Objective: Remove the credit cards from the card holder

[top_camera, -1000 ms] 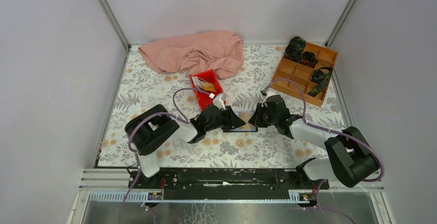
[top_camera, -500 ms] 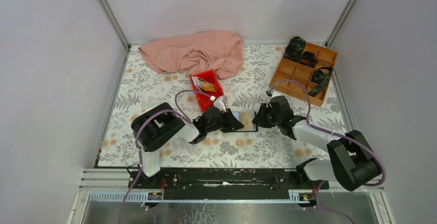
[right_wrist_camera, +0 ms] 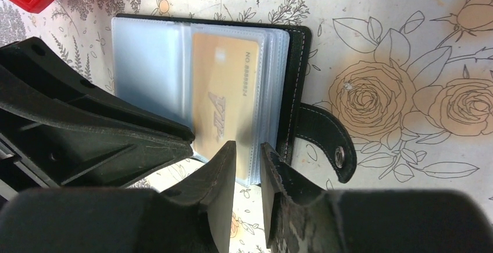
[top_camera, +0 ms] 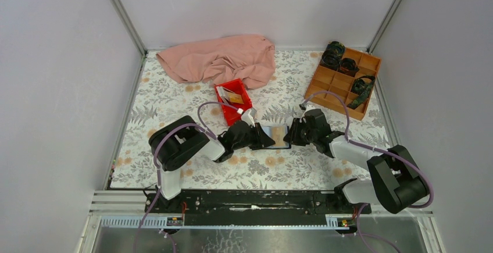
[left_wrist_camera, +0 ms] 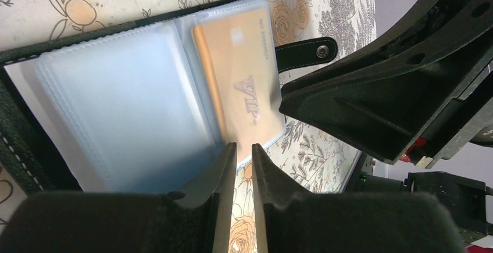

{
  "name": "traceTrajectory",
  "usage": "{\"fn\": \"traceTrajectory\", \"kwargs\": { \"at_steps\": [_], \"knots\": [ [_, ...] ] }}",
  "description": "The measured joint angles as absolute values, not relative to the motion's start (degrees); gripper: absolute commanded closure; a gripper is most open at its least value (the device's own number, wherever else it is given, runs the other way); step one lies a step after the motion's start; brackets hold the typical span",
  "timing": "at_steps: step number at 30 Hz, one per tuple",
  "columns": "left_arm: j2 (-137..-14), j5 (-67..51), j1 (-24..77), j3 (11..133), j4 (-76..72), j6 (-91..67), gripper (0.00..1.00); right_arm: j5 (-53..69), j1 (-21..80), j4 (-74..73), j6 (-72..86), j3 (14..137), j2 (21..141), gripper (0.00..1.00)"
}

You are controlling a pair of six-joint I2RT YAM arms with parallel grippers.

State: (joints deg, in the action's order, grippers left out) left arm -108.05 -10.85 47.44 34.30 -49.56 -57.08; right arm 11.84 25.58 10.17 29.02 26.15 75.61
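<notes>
The card holder (top_camera: 268,136) lies open on the flowered mat between my two grippers, its clear sleeves up. An orange-gold credit card (top_camera: 279,135) sits in the right-hand sleeve (left_wrist_camera: 238,72) (right_wrist_camera: 224,102); the left-hand sleeve (left_wrist_camera: 116,102) (right_wrist_camera: 148,67) looks blue and blank. My left gripper (top_camera: 268,141) (left_wrist_camera: 244,146) is at the holder's near edge, jaws almost together and empty. My right gripper (top_camera: 290,136) (right_wrist_camera: 248,145) hovers over the gold card's near end, jaws a narrow gap apart with nothing held.
The holder's black snap strap (right_wrist_camera: 325,142) sticks out to the right. A red tray (top_camera: 234,98) holding cards stands just behind the left gripper. A pink cloth (top_camera: 221,60) lies at the back and a wooden compartment box (top_camera: 346,81) at the back right.
One second ago both grippers covered the holder. They have drawn slightly apart and the holder now lies open between them with the gold card showing.
</notes>
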Motion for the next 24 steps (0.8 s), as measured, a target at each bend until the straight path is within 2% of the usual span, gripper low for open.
{"fn": "traceTrajectory", "kwargs": {
  "at_steps": [8,11,18,24],
  "knots": [
    [-108.4,-11.6,47.4,34.4,-50.0,-57.1,0.77,13.5,25.5,11.0,29.0,26.1,75.6,0.72],
    [-108.4,-11.6,47.3,34.4,-50.0,-57.1,0.77,14.2,25.5,11.2,28.9,26.1,75.6,0.77],
    [-108.6,-11.7,47.2,34.4,-50.5,-57.1,0.77,14.5,25.3,11.3,28.7,26.1,75.6,0.98],
    [-108.7,-12.1,47.2,34.4,-50.7,-57.1,0.77,14.7,25.2,11.2,28.7,26.1,75.4,1.00]
  ]
}}
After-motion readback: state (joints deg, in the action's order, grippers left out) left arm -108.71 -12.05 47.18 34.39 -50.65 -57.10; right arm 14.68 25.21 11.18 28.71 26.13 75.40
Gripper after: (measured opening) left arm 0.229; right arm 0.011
